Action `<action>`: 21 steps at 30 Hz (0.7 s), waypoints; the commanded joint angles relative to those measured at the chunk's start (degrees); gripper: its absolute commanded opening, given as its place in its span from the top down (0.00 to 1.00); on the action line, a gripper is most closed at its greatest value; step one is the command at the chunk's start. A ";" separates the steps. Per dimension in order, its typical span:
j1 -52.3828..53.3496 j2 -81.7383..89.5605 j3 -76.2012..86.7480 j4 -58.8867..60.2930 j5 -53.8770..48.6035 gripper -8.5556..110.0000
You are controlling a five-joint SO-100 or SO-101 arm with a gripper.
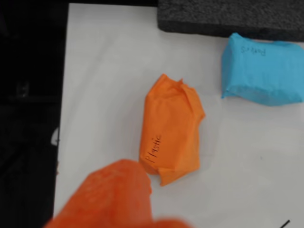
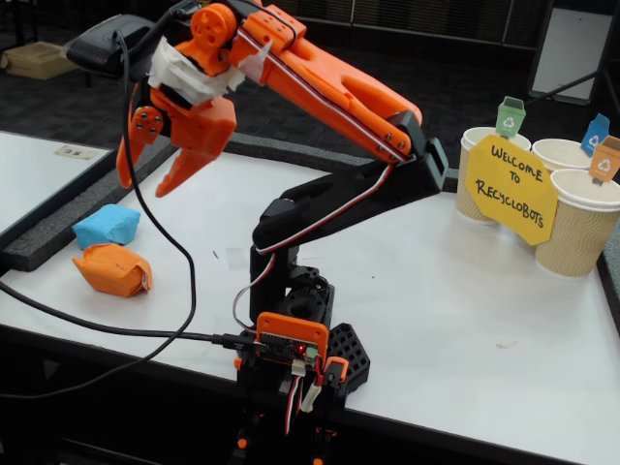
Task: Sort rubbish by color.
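Two wads of rubbish lie on the white table at the left of the fixed view. The orange wad (image 2: 113, 268) has "Plastic" written on it and fills the middle of the wrist view (image 1: 173, 128). The light blue wad (image 2: 107, 225) lies just behind it, at the upper right in the wrist view (image 1: 263, 71). My orange gripper (image 2: 141, 189) hangs well above both wads, open, with nothing between its fingers. One blurred finger (image 1: 109, 197) reaches in from the wrist view's bottom edge, just left of the orange wad.
Three paper cups (image 2: 581, 228) with small coloured tags stand at the far right behind a yellow sign (image 2: 511, 176). A dark foam strip (image 1: 228, 16) borders the table beside the blue wad. My arm's base (image 2: 291, 339) sits at the front edge, with a black cable (image 2: 189, 281) trailing left.
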 commanded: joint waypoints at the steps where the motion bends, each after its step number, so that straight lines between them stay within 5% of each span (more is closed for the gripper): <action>1: -3.08 -1.76 -1.41 -1.93 0.18 0.87; 21: -4.48 -35.95 -26.02 -1.23 0.09 0.87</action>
